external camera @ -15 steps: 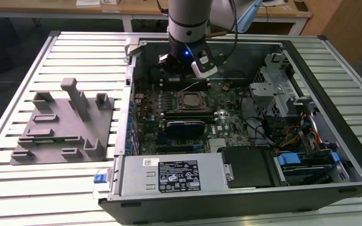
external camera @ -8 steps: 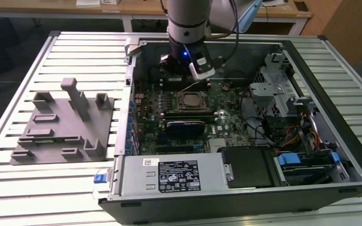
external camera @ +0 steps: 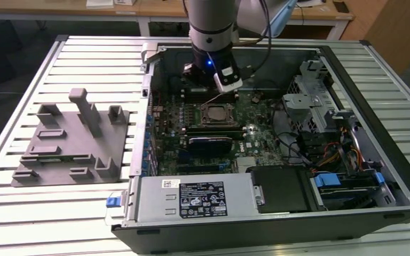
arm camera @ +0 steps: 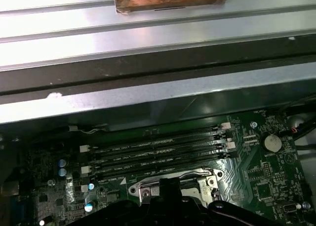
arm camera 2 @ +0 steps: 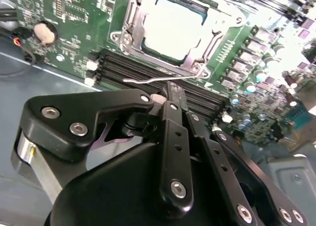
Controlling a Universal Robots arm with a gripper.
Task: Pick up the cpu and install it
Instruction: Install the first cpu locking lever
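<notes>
Pincer [arm camera 2: 170, 87] is hanging low over the motherboard [arm camera 2: 64, 13], its fingers pressed together and pinching nothing that can be made out. Its tips are sitting just beside the thin wire lever [arm camera 2: 148, 79]; contact cannot be judged. Past the lever, the cpu [arm camera 2: 173, 25] is lying flat inside the socket frame [arm camera 2: 129, 18], pale top facing up. In the exterior view this is sitting in the middle of the open computer case [external camera: 376, 53], with the grey fixture [external camera: 70, 144] well apart at the exterior view's left.

Risks, as a judgement:
- The lever looks unhooked, so a glancing push may be letting it spring off the tips.
- Closed tips running low could be scraping the memory slots [arm camera 2: 123, 65] just beside the lever.
- Any side load on the frame could be shifting the cpu in its seat.
</notes>
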